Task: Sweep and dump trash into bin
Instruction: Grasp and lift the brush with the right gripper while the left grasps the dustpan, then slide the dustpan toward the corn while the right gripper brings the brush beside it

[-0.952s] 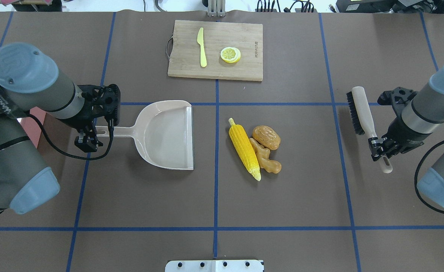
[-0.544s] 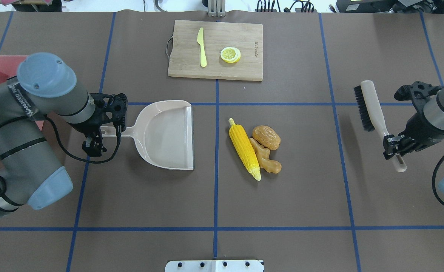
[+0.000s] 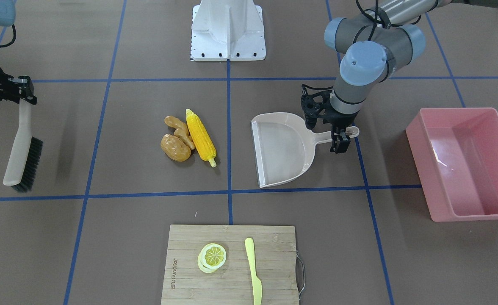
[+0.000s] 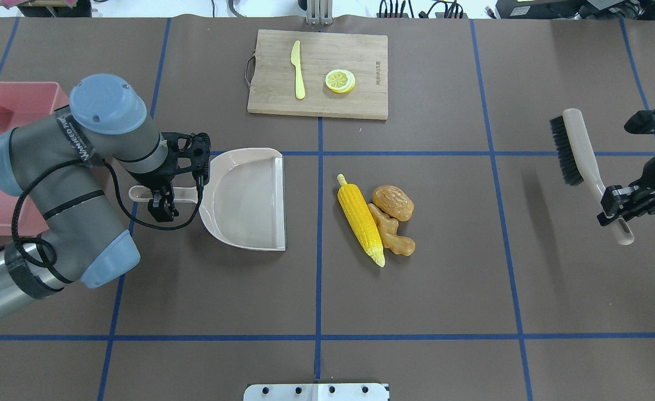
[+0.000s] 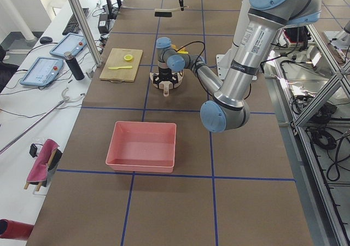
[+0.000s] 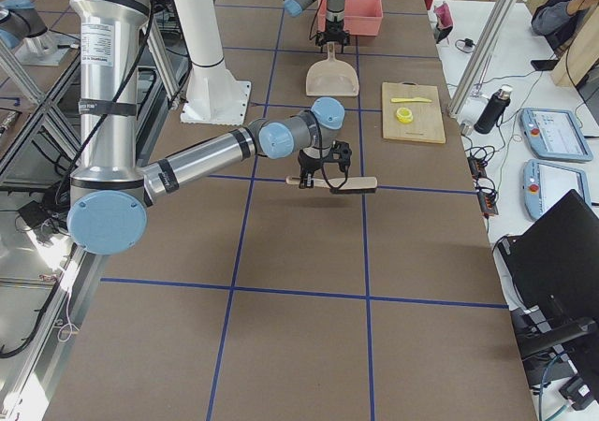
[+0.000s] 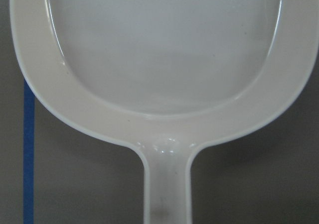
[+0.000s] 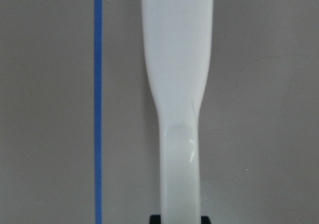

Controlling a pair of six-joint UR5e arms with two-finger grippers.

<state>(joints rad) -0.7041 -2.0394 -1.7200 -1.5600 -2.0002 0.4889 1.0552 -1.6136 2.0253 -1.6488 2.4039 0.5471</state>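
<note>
The trash lies in a tight group on the brown table: a yellow corn cob [image 4: 361,219], a brown potato [image 4: 393,201] and a tan ginger root [image 4: 392,234]. A beige dustpan [image 4: 247,197] rests to their left, its open side facing them. My left gripper [image 4: 162,207] is open and sits low over the dustpan handle [image 7: 167,184], close to the pan. Far right, my right gripper [image 4: 617,203] is shut on the handle of a brush [image 4: 578,147], which it holds above the table, bristles to the left. The pink bin [image 4: 21,84] stands at the left edge, partly behind my left arm.
A wooden cutting board [image 4: 317,106] at the far side carries a pale yellow knife [image 4: 298,69] and a lemon slice [image 4: 340,81]. A white mounting plate [image 4: 316,391] sits at the near edge. Blue tape lines cross the table.
My left gripper came down over the dustpan handle; the dustpan stayed put. My right gripper carried the brush further right, away from the trash. More of the bin shows.
</note>
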